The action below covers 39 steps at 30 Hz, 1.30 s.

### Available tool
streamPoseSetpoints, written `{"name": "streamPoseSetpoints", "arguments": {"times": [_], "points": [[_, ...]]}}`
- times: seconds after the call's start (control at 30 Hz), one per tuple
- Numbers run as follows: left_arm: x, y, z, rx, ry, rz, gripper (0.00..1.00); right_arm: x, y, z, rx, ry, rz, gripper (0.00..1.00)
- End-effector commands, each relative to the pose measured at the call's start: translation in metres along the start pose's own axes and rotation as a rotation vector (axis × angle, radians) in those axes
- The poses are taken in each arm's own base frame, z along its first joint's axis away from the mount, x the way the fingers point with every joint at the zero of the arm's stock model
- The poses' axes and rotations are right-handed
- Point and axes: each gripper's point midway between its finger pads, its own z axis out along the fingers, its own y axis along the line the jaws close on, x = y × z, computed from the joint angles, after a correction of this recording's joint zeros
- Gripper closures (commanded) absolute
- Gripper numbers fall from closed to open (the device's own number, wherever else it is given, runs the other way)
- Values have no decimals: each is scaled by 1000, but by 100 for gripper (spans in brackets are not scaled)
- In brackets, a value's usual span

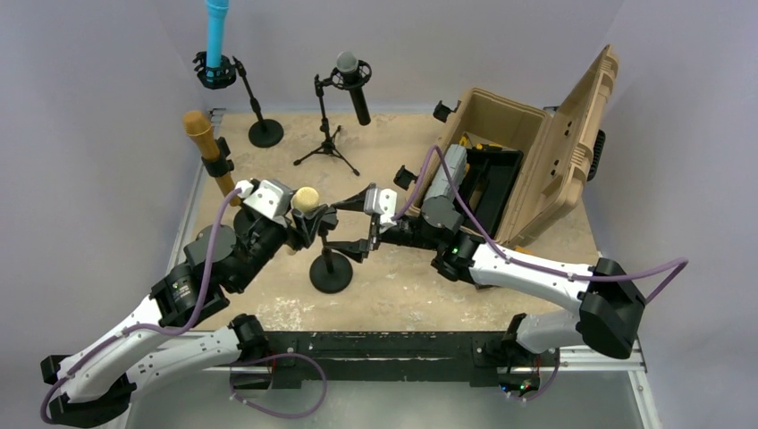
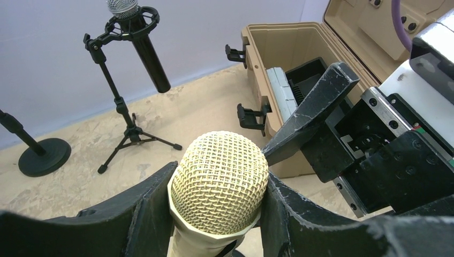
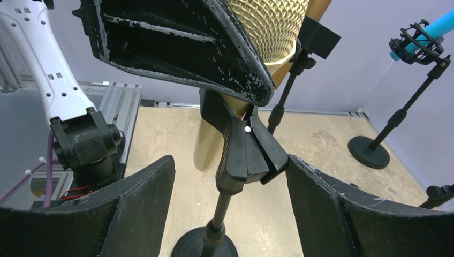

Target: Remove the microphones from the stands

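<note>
A cream microphone [image 1: 306, 198] with a mesh head [image 2: 219, 182] sits in the black clip [image 3: 249, 155] of a short stand with a round base [image 1: 331, 274] at mid table. My left gripper [image 2: 218, 184] is shut on the head, one finger pressed against each side. My right gripper [image 3: 229, 163] is open around the clip just below, with the right finger at the clip's edge and the left finger well clear. The cream body [image 3: 211, 144] shows behind the clip. The left gripper's finger [image 3: 176, 43] fills the top of the right wrist view.
A black microphone [image 1: 353, 85] hangs on a tripod stand at the back. At the back left a blue microphone [image 1: 215, 36] stands on a round-base stand. A brown one [image 1: 201, 134] is by the left edge. An open tan case [image 1: 554, 152] stands on the right.
</note>
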Motion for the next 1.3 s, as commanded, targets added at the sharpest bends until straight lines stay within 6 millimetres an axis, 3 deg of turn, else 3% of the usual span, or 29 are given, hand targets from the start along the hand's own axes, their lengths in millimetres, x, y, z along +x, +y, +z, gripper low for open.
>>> {"name": "streamPoseSetpoints", "arguments": {"times": [0.0,0.17,0.23,0.3,0.33,0.37,0.4,0.6,0.97,1.27], "points": [[-20,-3,1,12,-72,-62,100,-32,-1,13,-32,-90,-52,28],[-19,-4,2,18,-67,-66,100,-38,-3,14,-30,-105,-64,30],[-18,-4,2,19,-65,-68,100,-40,-5,14,-17,-109,-62,36],[-18,-5,2,20,-64,-68,100,-39,-8,15,2,-105,-56,52],[-19,-5,2,20,-63,-68,100,-37,-9,16,3,-100,-56,68],[-18,-5,2,20,-62,-67,100,-35,-10,17,12,-93,-58,95],[-19,-5,2,22,-62,-67,100,-33,-15,16,47,-94,-47,100],[-22,-4,1,19,-60,-65,100,-19,-21,17,86,-64,-31,100],[-32,4,-5,-4,-65,-41,100,-18,-25,11,121,-60,-28,100],[-43,30,-36,-67,-72,20,100,-20,-31,3,172,-59,-31,100]]}}
